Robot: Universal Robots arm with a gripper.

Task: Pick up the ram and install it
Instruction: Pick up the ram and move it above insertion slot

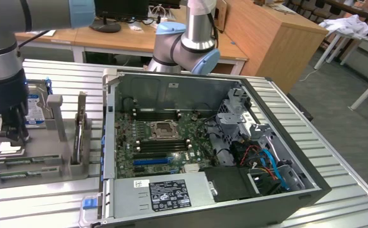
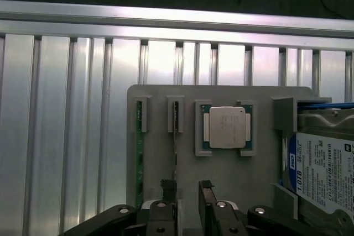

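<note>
Two green ram sticks stand on edge in slots of a grey holder (image 2: 160,95): one ram (image 2: 139,153) near the holder's edge, the other ram (image 2: 176,142) beside it. My gripper (image 2: 188,189) is open just above the holder, and its black fingertips (image 2: 207,192) stand on either side of the second stick's line, with nothing held. In the exterior view the gripper (image 1: 9,135) hangs low over the holder (image 1: 51,164) at that view's left, where a green ram edge (image 1: 32,162) shows. The black motherboard slots (image 1: 161,114) lie inside the open computer case (image 1: 285,187).
A silver processor (image 2: 227,128) sits in a holder pocket next to the ram slots. A hard drive (image 2: 323,164) with a blue-white label stands at the holder's other end. The holder and the case rest on a ribbed aluminium table (image 1: 336,142). Wooden desks stand behind.
</note>
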